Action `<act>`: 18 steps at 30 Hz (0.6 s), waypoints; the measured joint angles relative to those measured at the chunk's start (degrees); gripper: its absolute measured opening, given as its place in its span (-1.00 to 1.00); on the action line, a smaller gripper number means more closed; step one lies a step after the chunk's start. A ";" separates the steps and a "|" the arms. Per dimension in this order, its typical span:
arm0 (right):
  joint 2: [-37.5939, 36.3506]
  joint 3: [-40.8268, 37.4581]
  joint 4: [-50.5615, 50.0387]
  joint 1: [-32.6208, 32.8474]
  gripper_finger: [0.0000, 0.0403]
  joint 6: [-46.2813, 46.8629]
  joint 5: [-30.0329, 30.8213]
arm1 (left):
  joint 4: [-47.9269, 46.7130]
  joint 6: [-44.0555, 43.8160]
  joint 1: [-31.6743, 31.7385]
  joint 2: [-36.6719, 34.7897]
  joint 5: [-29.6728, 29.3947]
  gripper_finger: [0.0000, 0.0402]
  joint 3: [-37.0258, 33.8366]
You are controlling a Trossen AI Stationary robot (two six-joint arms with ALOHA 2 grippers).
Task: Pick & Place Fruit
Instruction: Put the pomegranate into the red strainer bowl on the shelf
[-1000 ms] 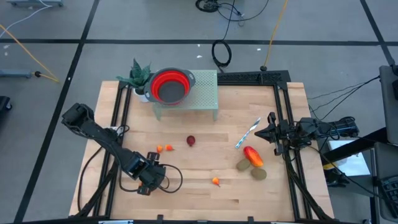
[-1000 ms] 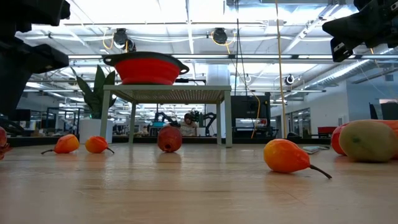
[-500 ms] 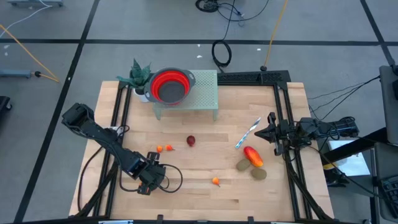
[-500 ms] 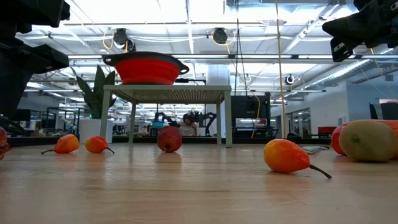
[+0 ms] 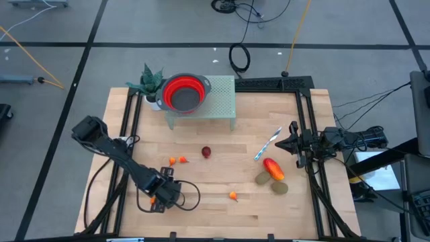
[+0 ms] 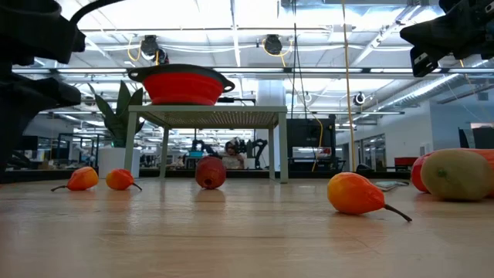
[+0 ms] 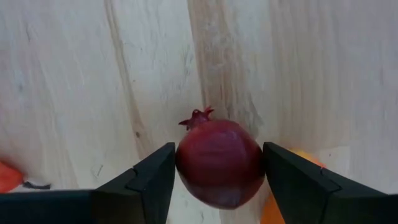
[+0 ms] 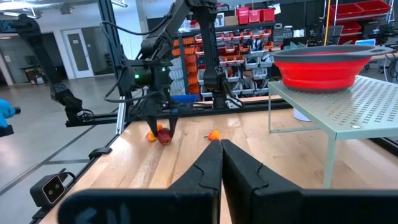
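so, from above we see the left gripper (image 5: 163,191) low over the near left part of the table (image 5: 222,222), with a small orange fruit (image 5: 152,199) showing just beside it. two more orange fruits (image 5: 177,160) lie a little beyond it, a dark red fruit (image 5: 206,152) farther on toward the middle, and another orange fruit (image 5: 232,195) off to its right. the right gripper (image 5: 291,142) waits at the right edge, with a red-orange oval fruit (image 5: 273,168) and two brownish-green ones (image 5: 271,183) lying close by it, and a blue-and-white stick (image 5: 267,144) just beside it.

at table height we see the dark red fruit (image 6: 210,172) resting on the wood in front of a small green stand (image 6: 205,117) that carries a red bowl (image 6: 182,83).

in the left wrist view we find our fingers (image 7: 150,179) clamped on either side of a dark red pomegranate (image 7: 219,163), lifted clear of the wood, with a bit of orange fruit behind it.

from the right wrist we see its own two fingers (image 8: 214,163) pressed together with nothing between them, and across the table the left gripper (image 8: 164,129) pinching the pomegranate (image 8: 164,136) just above the surface.
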 joint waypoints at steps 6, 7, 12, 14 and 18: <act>-0.01 0.00 0.36 0.00 -1.00 0.00 0.00 | 1.21 1.12 0.05 0.12 -2.15 0.15 -0.12; -0.01 0.00 0.36 0.00 -1.00 0.00 0.00 | 1.21 1.38 0.06 0.12 -2.21 0.15 -0.14; -0.01 0.00 0.34 0.00 -1.00 0.00 0.00 | 1.25 1.29 0.10 0.12 -2.24 0.14 -0.15; -0.01 0.00 0.34 0.00 -1.00 0.00 0.00 | 1.26 0.98 0.11 0.12 -2.22 0.14 -0.17; -0.01 0.00 0.33 0.00 -1.00 0.00 0.00 | 1.32 0.76 0.12 0.14 -2.23 0.14 -0.17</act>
